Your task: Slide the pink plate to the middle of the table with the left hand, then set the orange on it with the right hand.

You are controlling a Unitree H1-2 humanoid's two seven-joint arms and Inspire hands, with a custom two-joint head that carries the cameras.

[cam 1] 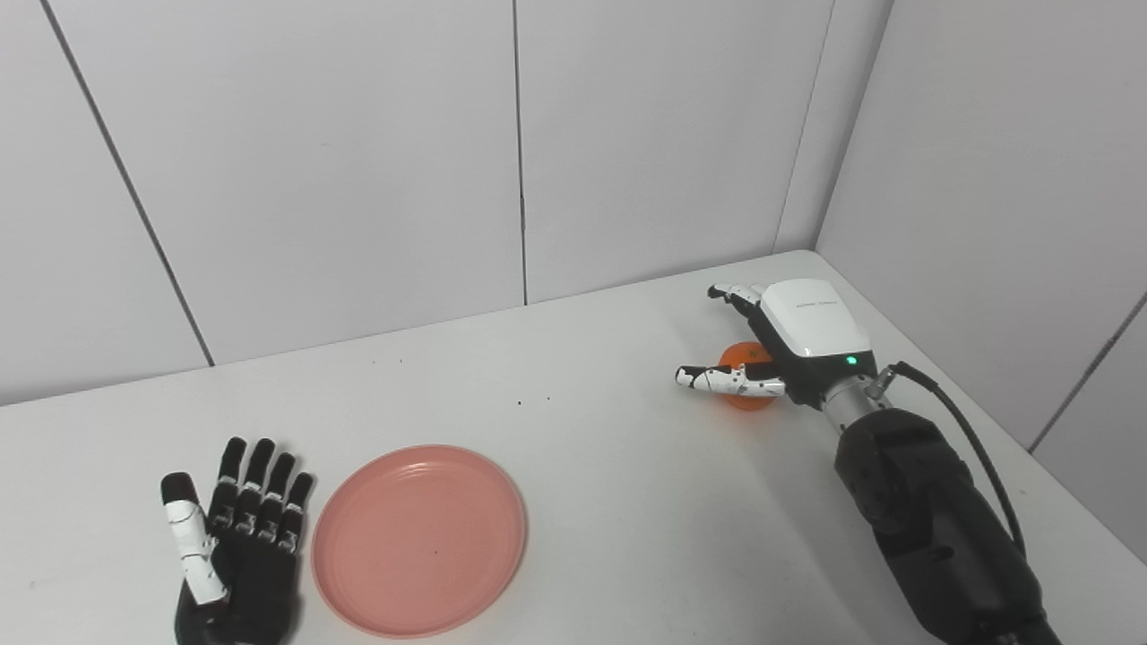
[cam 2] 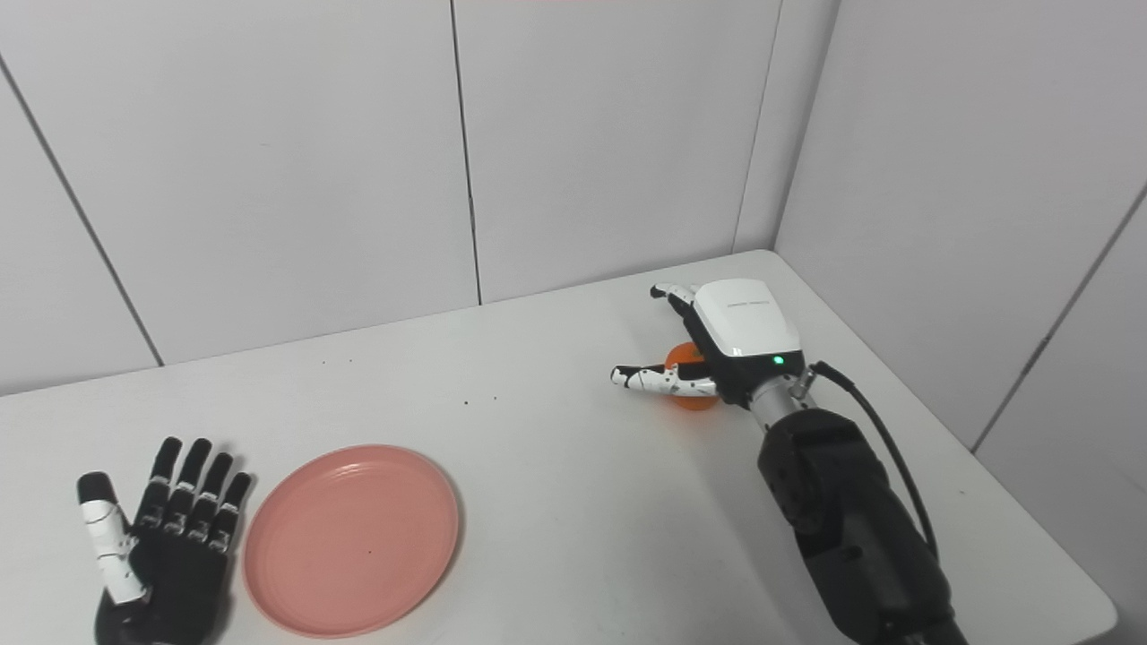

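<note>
The pink plate (cam 1: 418, 537) lies flat on the white table near the front left. My left hand (cam 1: 235, 546) rests open just left of the plate, fingers spread and pointing away, its edge close to the rim. The orange (cam 1: 745, 376) sits on the table at the right, mostly hidden under my right hand (cam 1: 789, 345). My right hand is over the orange with fingers and thumb spread around it, not closed on it. The same scene shows in the right eye view, with the plate (cam 2: 351, 537), the orange (cam 2: 688, 387) and the right hand (cam 2: 730, 345).
The white table (cam 1: 609, 502) ends at walls behind and on the right. A few small dark specks (cam 1: 520, 402) lie near the middle back. The right arm's black forearm (cam 1: 932, 528) reaches in along the table's right side.
</note>
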